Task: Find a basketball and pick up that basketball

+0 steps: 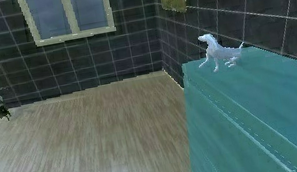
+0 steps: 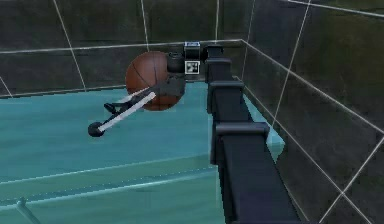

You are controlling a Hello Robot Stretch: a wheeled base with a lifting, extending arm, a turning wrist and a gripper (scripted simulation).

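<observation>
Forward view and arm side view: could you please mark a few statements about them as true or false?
1. In the arm side view, an orange-brown basketball shows close to the fingers. True.
2. The surface below the arm in the arm side view is red. False: the surface is teal.
3. In the forward view, a white figurine stands on top of a teal dresser. True.
4. The floor in the forward view is green carpet. False: the floor is light wood planks.
5. A window sits in the dark tiled wall in the forward view. True.
</observation>
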